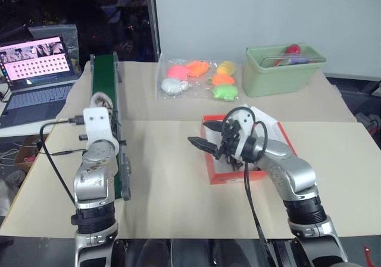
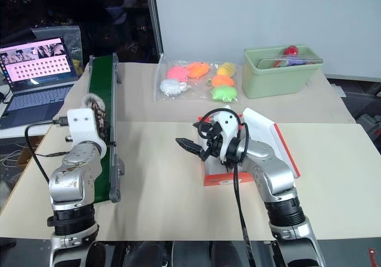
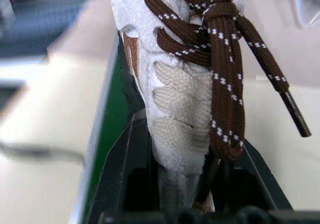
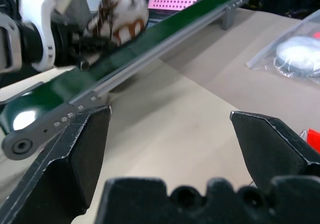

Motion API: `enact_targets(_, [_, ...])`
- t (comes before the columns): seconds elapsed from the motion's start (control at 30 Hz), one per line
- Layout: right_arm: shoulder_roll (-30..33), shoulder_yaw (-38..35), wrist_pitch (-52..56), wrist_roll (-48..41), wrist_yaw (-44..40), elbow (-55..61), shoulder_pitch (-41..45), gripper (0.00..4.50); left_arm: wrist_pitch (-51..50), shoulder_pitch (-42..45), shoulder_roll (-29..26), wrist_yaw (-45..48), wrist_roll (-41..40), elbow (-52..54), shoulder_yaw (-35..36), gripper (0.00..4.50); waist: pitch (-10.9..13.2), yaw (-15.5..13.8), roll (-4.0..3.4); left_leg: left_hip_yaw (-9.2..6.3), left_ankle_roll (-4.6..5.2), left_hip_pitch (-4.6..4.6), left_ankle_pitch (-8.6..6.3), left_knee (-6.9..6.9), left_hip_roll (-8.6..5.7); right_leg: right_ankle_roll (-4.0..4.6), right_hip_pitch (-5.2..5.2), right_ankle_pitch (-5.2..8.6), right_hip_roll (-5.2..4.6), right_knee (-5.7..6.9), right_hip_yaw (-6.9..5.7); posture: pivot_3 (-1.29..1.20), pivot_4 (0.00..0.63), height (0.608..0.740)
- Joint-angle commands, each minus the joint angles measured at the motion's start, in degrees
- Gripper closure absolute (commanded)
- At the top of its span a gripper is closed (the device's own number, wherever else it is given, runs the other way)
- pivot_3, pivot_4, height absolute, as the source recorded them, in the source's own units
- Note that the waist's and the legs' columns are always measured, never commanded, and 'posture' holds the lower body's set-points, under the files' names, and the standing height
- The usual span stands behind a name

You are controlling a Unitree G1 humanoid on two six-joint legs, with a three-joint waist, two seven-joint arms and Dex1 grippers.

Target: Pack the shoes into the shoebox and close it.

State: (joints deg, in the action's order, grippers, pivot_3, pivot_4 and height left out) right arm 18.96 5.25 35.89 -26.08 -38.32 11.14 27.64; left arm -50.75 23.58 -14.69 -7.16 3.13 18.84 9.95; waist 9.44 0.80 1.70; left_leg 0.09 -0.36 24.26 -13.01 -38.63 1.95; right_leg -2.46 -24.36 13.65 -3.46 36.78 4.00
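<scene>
My left gripper [image 3: 180, 184] is shut on a cream shoe [image 3: 175, 99] with dark brown laces, pinched between its black fingers [image 3: 120, 159]. From the head views the shoe [image 2: 98, 108] is held just above the green conveyor belt. The red shoebox [image 1: 215, 175] sits open at the table's middle, its white lid [image 2: 271, 137] tilted back on the right. My right gripper [image 1: 200, 143] is open beside the box's left wall, pointing left toward the belt, with nothing between its fingers [image 4: 80, 144]. My right arm hides most of the box's inside.
A green conveyor belt [image 1: 106, 77] runs along the table's left side. A laptop [image 1: 36, 71] stands at the far left. A clear bag of bright soft toys [image 1: 199, 77] and a light-green bin [image 1: 283, 72] sit at the back.
</scene>
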Motion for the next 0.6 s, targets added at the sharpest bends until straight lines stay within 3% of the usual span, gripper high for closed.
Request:
enact_targets(0.03, [-1.7,-3.6,2.5,-3.2,2.2,0.3,2.3,0.00,8.5,0.6,0.1,2.4,-0.2,3.3,-2.6,3.36,0.0,0.0,0.00,0.00,-0.01,0.04,0.00,0.03,0.00,0.00,-0.02,0.00,-0.02,-0.01,0.00,0.00,0.150,0.729])
enact_targets(0.23, [-7.6,-11.3,14.3,-15.9,6.8,-1.9,6.8,0.00,11.5,0.0,10.7,13.9,-18.3,5.2,-0.6,3.36,0.0,-0.1,0.01,0.00,-0.01,0.05,-0.01,0.09,-0.02,0.00,0.02,-0.01,-0.10,-0.03,-0.03,0.00,0.150,0.729])
enact_targets(0.33, [-10.5,-15.0,19.6,-21.3,10.7,-5.0,9.6,0.00,2.9,-0.8,15.9,18.4,-33.5,9.2,1.9,3.36,0.0,0.3,0.01,0.01,-0.01,0.05,-0.01,0.08,-0.02,0.00,0.02,-0.01,-0.07,-0.04,-0.03,0.00,0.150,0.729])
enact_targets(0.6, [-12.2,-18.7,24.4,-26.0,15.6,-9.1,12.2,0.00,-0.5,-0.7,12.3,18.9,-39.2,10.5,1.0,3.36,0.0,1.4,0.00,0.00,0.01,-0.02,0.00,0.02,-0.01,-0.01,0.07,0.00,0.02,-0.01,-0.02,0.00,0.150,0.729])
